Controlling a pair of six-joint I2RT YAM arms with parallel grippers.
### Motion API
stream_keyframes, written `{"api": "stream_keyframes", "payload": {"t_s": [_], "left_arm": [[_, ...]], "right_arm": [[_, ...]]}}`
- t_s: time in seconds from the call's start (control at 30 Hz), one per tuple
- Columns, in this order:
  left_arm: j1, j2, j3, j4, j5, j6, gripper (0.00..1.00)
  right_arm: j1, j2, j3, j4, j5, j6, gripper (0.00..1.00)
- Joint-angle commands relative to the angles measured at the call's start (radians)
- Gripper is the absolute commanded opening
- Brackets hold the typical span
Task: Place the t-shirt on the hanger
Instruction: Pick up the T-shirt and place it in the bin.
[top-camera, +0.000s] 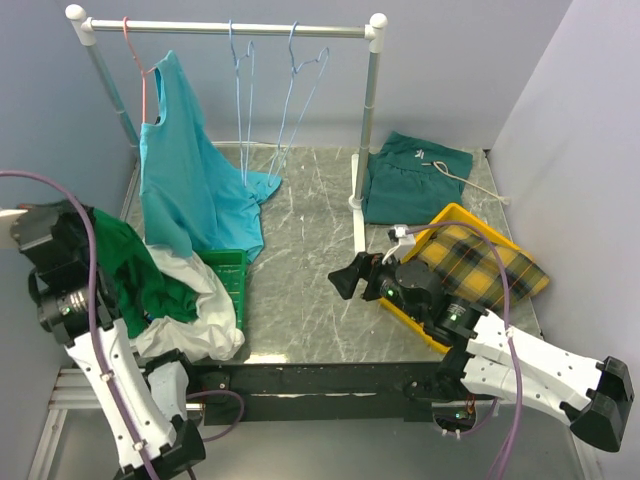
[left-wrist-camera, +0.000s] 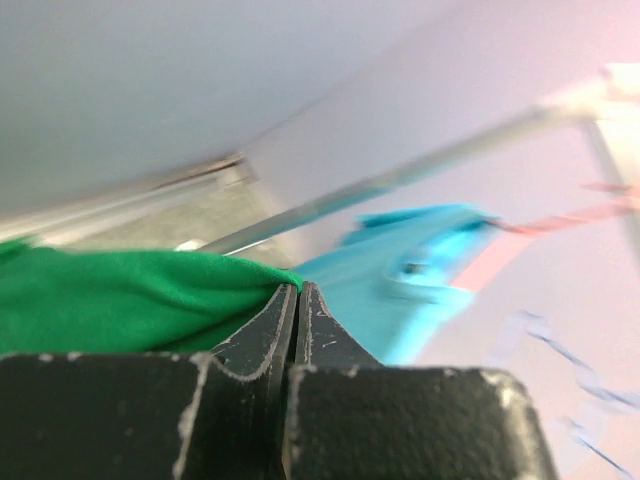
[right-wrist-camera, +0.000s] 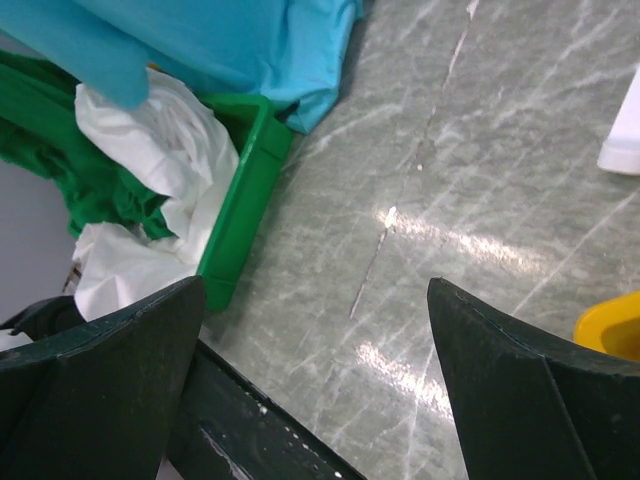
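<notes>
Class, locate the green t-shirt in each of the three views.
Top external: t-shirt at far left, above the white cloth.
Left wrist: lower left, pinched in the fingers.
Right wrist: upper left edge.
Shared landmark: the turquoise shirt, in all three.

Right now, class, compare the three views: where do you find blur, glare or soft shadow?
Left wrist view: the rail, the turquoise shirt and the pink hanger are smeared, while the left gripper, shut, and the t-shirt look fairly sharp. Right wrist view: bright glare patches on the table beyond the open right gripper. Top view: even light, sharp, only soft shadows.
</notes>
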Motion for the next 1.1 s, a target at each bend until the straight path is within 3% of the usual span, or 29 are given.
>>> {"api": "stream_keyframes", "payload": {"t_s": [0.0,0.2,0.3,0.53,0.7,0.83,0.87,0.97,1.07], "left_arm": [[-0.003,0.006,0.206,0.080,0.144,0.078,0.01],[-0.003,0.031,0.430,0.086,0.252,0.073,0.01],[-0.003,0.054,0.498,0.143,0.390,0.047,0.01],[-0.065,0.075,0.507,0.354,0.650,-0.121,0.01],[-0.250,0.104,0.523,0.374,0.678,-0.128,0.01],[-0.463,0.152,0.524,0.333,0.624,-0.041,0.01],[-0.564,0.161,0.520,0.321,0.584,-0.018,0.01],[-0.727,0.181,0.489,0.261,0.463,0.079,0.01],[-0.817,0.184,0.419,0.256,0.440,0.113,0.01]], "right_arm": [[-0.005,-0.005,0.090,-0.012,0.012,-0.031,1.00],[-0.006,-0.034,0.139,-0.058,0.035,-0.059,1.00],[-0.005,-0.041,0.158,-0.072,0.044,-0.071,1.00],[-0.005,-0.048,0.190,-0.094,0.075,-0.094,1.00],[-0.005,-0.027,0.211,-0.106,0.122,-0.117,1.00],[-0.005,0.001,0.244,-0.112,0.150,-0.122,1.00],[-0.005,0.001,0.245,-0.111,0.158,-0.122,1.00],[-0.003,-0.008,0.248,-0.114,0.200,-0.122,1.00],[-0.005,-0.036,0.251,-0.135,0.236,-0.119,1.00]]}}
